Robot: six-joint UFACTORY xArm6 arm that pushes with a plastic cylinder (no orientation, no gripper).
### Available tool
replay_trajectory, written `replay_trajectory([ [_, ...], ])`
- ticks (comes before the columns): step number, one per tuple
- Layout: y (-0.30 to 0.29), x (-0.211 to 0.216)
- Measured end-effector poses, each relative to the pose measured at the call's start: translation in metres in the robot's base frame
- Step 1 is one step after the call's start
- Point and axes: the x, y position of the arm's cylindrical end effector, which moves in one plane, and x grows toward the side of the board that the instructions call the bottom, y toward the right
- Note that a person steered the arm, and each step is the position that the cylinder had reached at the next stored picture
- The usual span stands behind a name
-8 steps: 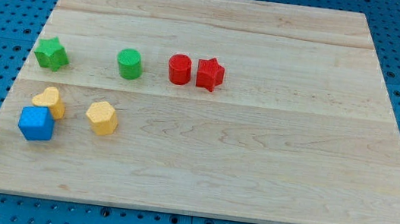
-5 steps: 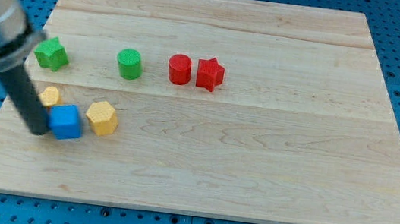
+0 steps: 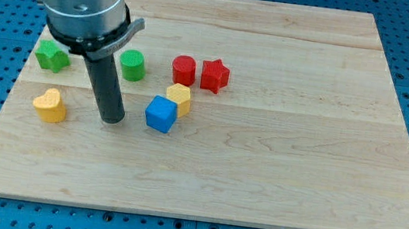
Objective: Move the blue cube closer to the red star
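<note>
While my tip (image 3: pixel 112 120), a bare rod tool with nothing to pinch, is sitting just left of the blue cube (image 3: pixel 161 114), the red star (image 3: pixel 215 76) is lying up-right of that cube.

Arm: grey metal cylinder entering from the view's top left, around 11 o'clock.
Rod: straight and dark, dropping from the cylinder, leaning slightly toward 5 o'clock.
My tip (image 3: pixel 113 120): lower end of the rod, resting at desk height, left of centre.
</note>
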Motion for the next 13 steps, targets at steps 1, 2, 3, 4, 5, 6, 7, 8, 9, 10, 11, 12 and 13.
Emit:
replay_trajectory([
  [1, 0.072, 0.000],
  [2, 0.159, 0.000],
  [3, 0.190, 0.001],
  [4, 0.194, -0.023],
  [5, 0.218, 0.001],
  [6, 0.227, -0.005],
  [7, 0.225, -0.037],
  [8, 0.230, -0.038],
  [9, 0.236, -0.050],
  [10, 0.231, -0.051],
  [11, 0.198, -0.060],
  [12, 0.205, -0.035],
  [13, 0.191, 0.028],
])
